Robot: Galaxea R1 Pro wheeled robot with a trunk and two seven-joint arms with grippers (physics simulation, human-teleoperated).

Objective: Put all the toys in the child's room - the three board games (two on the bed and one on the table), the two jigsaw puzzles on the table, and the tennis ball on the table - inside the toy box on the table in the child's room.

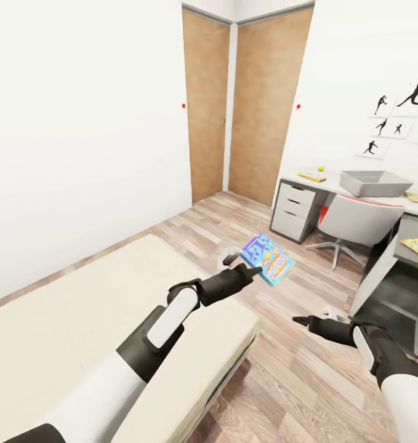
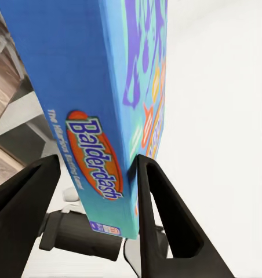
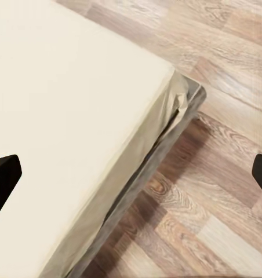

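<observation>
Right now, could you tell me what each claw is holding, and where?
Left claw grips the blue board game across its thin edge; right claw holds nothing.

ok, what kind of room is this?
Likely a child's bedroom: a bed, a desk with a chair, and baseball-player prints on the wall.

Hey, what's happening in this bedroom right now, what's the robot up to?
The robot's left gripper holds a blue board game, its jaws shut on the edge of the box, out over the wooden floor past the bed. The right gripper is open and holds nothing. Across the room, the grey toy box sits on the table with a tennis ball and other toys nearby.
</observation>
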